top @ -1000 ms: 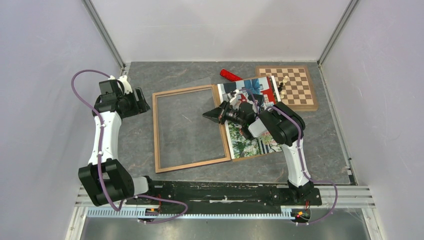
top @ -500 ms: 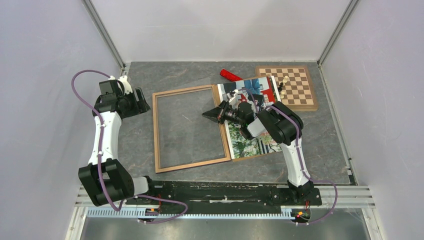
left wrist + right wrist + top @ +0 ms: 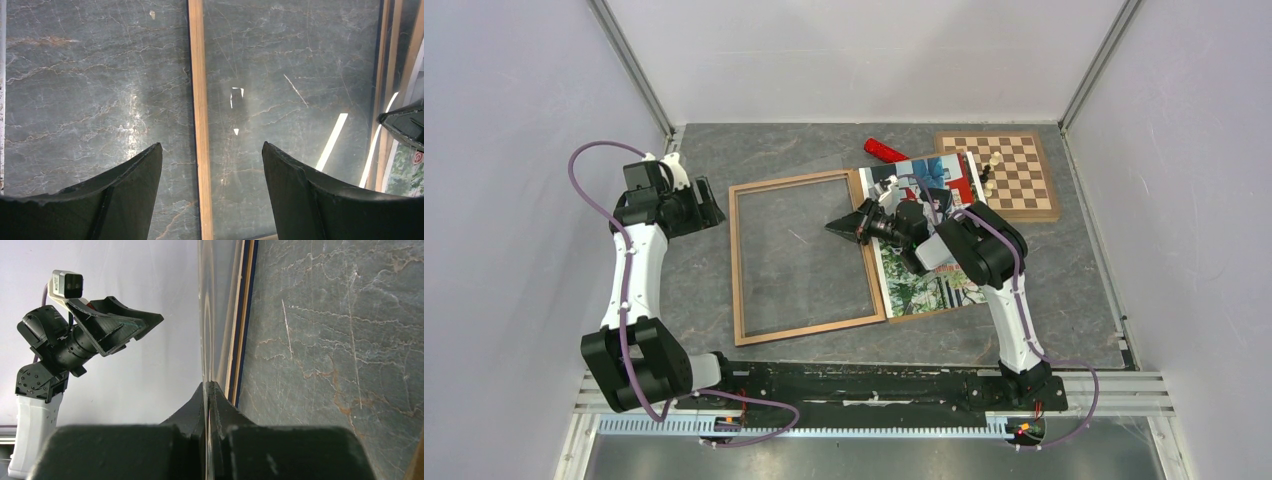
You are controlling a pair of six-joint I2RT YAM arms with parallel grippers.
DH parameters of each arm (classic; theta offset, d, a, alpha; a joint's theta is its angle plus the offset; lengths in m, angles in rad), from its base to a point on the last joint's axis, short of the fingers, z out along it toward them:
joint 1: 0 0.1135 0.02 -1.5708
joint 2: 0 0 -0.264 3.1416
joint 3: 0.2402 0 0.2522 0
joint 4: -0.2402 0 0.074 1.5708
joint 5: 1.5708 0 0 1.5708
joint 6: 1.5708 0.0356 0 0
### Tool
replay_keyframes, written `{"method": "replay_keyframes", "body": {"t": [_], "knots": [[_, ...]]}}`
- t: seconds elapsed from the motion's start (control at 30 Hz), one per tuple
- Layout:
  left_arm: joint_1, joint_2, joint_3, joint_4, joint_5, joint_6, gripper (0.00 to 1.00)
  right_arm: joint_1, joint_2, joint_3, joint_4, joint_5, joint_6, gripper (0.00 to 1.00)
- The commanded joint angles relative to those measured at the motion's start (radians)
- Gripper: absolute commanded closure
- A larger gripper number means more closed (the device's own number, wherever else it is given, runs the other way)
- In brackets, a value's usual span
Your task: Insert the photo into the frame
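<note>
The frame point(image 3: 737, 260) lies flat mid-table with its light wood face up. Its left rail point(image 3: 200, 100) runs between the spread fingers of my left gripper point(image 3: 210, 145), which hovers open by the frame's far left corner point(image 3: 714, 205). The photo point(image 3: 924, 285) lies face up to the right of the frame, partly under my right arm. My right gripper point(image 3: 832, 227) is over the frame's right side, shut on the edge of a thin clear pane point(image 3: 204, 340). The pane is held about level over the frame's opening. The right wrist view shows the pane edge-on between the closed jaws point(image 3: 207, 385).
A brown panel point(image 3: 929, 314) lies under the photo. A wooden chessboard point(image 3: 1014, 180) with a few pieces point(image 3: 991, 172) sits at the far right. A red object point(image 3: 886, 150) lies behind the photo. Walls close in the table on three sides.
My right gripper has shifted slightly left and away from me with the clear pane. The left arm, frame and photo have not moved.
</note>
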Motion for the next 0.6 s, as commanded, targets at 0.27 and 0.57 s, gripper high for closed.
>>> {"method": "replay_keyframes", "body": {"t": [0.27,0.57], "knots": [[0.004,-0.029,-0.009,0.040,0.025,0.020,0.20,-0.003,0.024,0.068,-0.040,-0.043,-0.054,1.00],[0.004,-0.032,-0.014,0.045,0.025,0.019,0.21,-0.004,0.013,0.057,-0.048,-0.038,-0.063,1.00]]}}
